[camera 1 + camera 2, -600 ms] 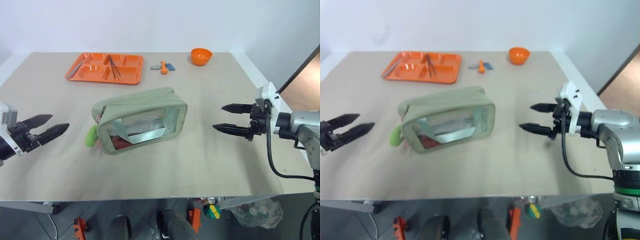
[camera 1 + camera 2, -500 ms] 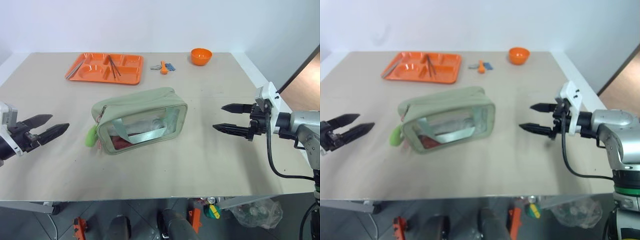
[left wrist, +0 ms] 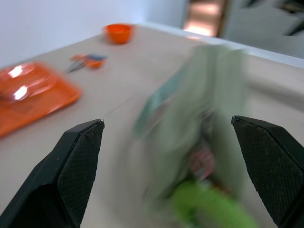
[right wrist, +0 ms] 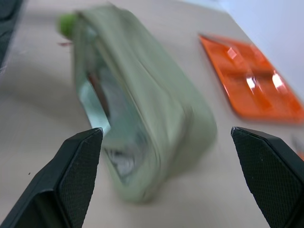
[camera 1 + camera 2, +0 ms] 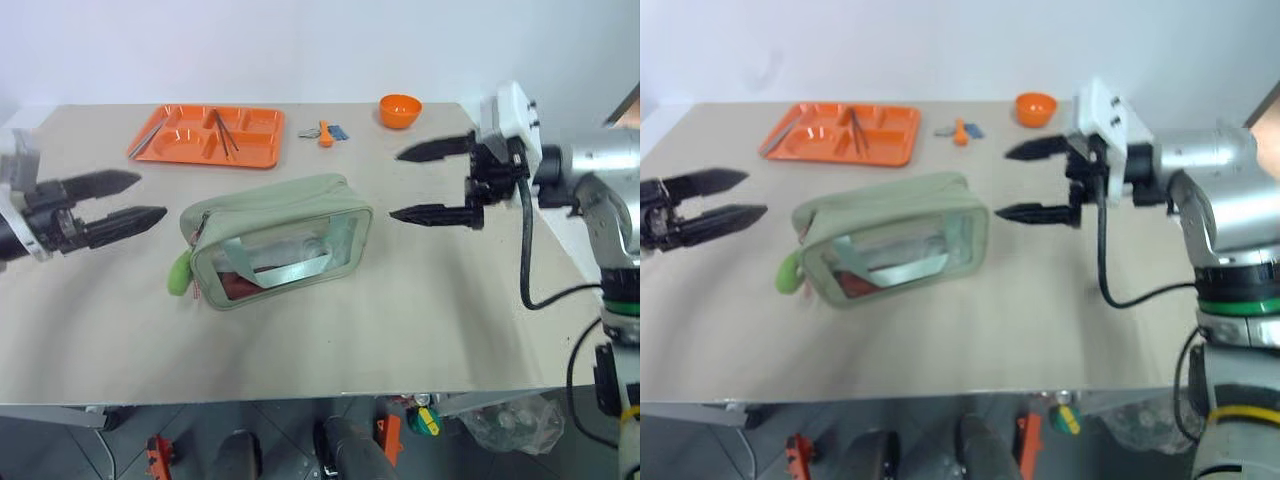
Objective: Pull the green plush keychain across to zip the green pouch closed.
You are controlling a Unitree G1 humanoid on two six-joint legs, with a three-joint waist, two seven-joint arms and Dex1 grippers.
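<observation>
The green pouch (image 5: 290,205), pale sage fabric with a clear front window, lies on its side in the middle of the table. Red and white contents show through the window. The green plush keychain (image 5: 180,273) hangs off the pouch's left end, down on the tabletop. My left gripper (image 5: 150,197) hovers open just left of the pouch, pointing at that end. To the right of the pouch, my right gripper (image 5: 395,185) is open and points left at its other end. Neither gripper touches anything. The right wrist view shows the pouch (image 4: 142,118) ahead of the open fingers.
An orange tray (image 5: 260,150) with utensils in it sits at the back left. An orange bowl (image 5: 400,110) stands at the back right, with small orange and blue items (image 5: 326,132) between them. The table's front edge runs below the pouch.
Both grippers have risen and closed in on the pouch, the left one from the left and the right one from the right. The pouch has stayed put.
</observation>
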